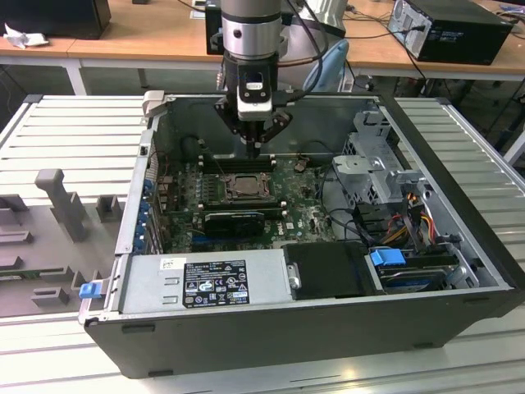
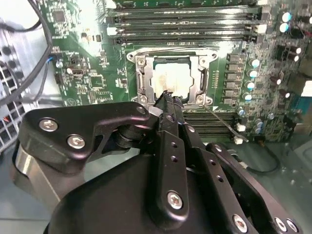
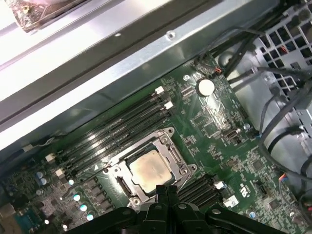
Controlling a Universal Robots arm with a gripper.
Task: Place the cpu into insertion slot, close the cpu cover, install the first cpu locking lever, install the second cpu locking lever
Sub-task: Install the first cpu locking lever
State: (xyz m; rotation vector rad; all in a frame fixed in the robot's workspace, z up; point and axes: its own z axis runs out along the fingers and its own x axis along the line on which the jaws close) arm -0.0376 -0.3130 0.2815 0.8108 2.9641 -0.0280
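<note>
1. Now, your gripper (image 1: 255,145) hung just above the insertion slot (image 2: 144,84); its fingers were pressed together with nothing between them.
2. The cpu (image 3: 148,168) lay flat in that slot; the cpu cover (image 3: 164,141) lay down flat around it.

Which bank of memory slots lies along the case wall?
The bank between the cpu and the grey wall; the other bank lies beyond the cpu, further inside the board.

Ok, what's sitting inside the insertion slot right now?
The cpu lies in the slot, its pale face showing through the cover window. The cover overlaps its edges, the shut claw blocks one side, and anything beneath the cpu is hidden.
</note>
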